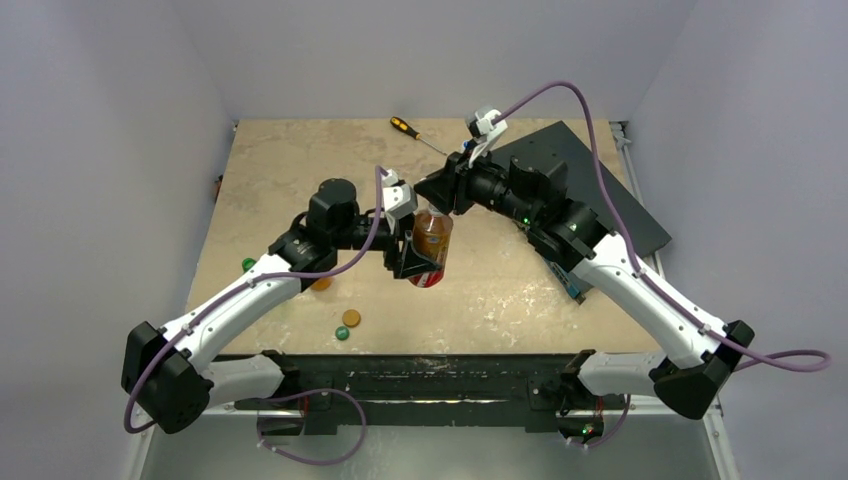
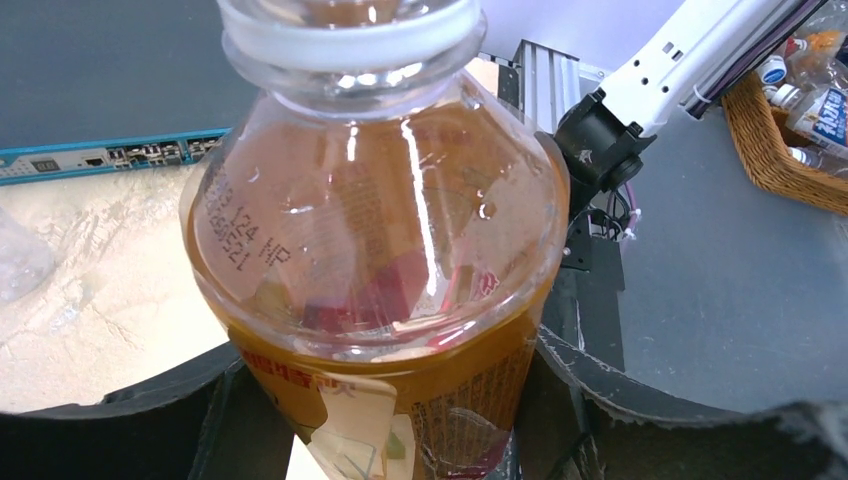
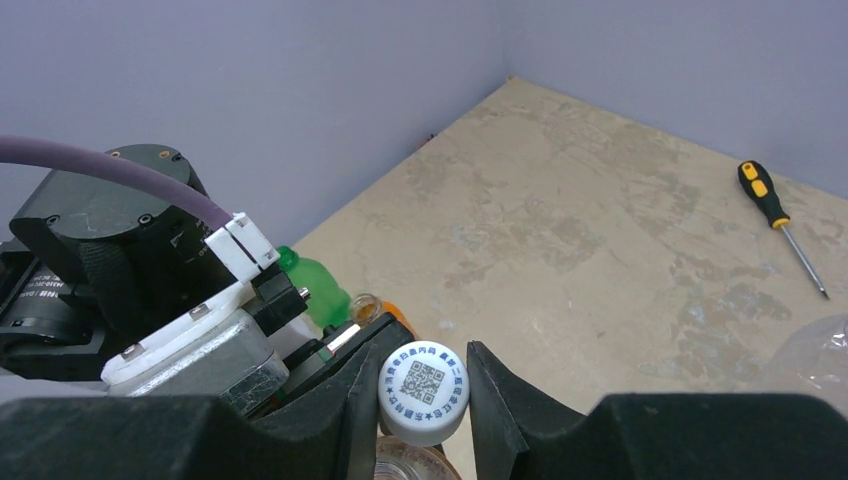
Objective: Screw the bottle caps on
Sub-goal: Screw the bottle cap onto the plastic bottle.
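Note:
My left gripper (image 1: 418, 256) is shut on the body of an amber-labelled bottle (image 1: 433, 243), held above the table's middle. The left wrist view shows that bottle (image 2: 380, 270) filling the frame between the dark fingers (image 2: 140, 420), its white neck ring at the top. My right gripper (image 3: 424, 392) is shut on a white cap (image 3: 424, 388) printed with a blue code, right over the bottle's open mouth (image 3: 405, 465). In the top view this gripper (image 1: 434, 196) sits at the bottle's neck. An orange cap (image 1: 351, 318) and a green cap (image 1: 342, 333) lie near the front edge.
A green bottle (image 3: 312, 283) and an amber-orange one (image 3: 368, 306) lie beyond my left arm. A black-and-orange screwdriver (image 1: 415, 133) lies at the back. A dark panel (image 1: 600, 190) covers the table's right side. A wicker basket (image 2: 790, 130) stands off the table.

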You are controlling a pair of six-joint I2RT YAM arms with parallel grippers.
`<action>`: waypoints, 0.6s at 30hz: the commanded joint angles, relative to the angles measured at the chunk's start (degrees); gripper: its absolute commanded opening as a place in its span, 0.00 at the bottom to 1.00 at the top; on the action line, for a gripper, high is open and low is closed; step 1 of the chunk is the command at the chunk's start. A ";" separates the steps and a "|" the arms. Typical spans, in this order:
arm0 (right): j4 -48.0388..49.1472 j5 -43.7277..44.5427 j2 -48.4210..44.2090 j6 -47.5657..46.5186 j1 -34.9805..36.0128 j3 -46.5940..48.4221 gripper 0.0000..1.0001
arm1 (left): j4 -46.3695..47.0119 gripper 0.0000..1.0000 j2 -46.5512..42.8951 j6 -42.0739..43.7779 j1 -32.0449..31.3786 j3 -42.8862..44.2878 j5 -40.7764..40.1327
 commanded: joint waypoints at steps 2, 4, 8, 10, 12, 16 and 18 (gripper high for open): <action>-2.99 -1.54 0.59 -0.73 -0.42 1.57 0.03 | 2.69 0.00 0.02 -0.37 0.20 1.30 1.32; -4.35 -1.87 0.59 -0.01 -1.24 2.68 0.03 | 1.76 0.00 0.24 0.21 0.49 0.67 -0.19; -6.43 -7.19 0.17 1.43 -5.35 3.03 0.03 | 2.38 0.00 0.35 -0.62 2.53 -0.97 0.19; -6.82 -10.44 -0.10 1.60 -6.91 2.67 0.03 | 3.11 0.00 0.12 -0.87 2.76 -1.49 0.59; -7.02 -13.40 -0.03 1.67 -7.65 2.47 0.04 | 3.25 0.00 0.27 -0.76 2.87 -1.49 1.56; -6.60 -16.40 0.22 2.65 -8.08 2.29 0.04 | 2.66 0.00 1.16 -0.15 2.89 -0.97 2.75; -6.11 -17.29 0.52 3.45 -8.10 2.24 0.04 | 3.00 0.00 1.35 -0.27 2.89 -1.06 3.45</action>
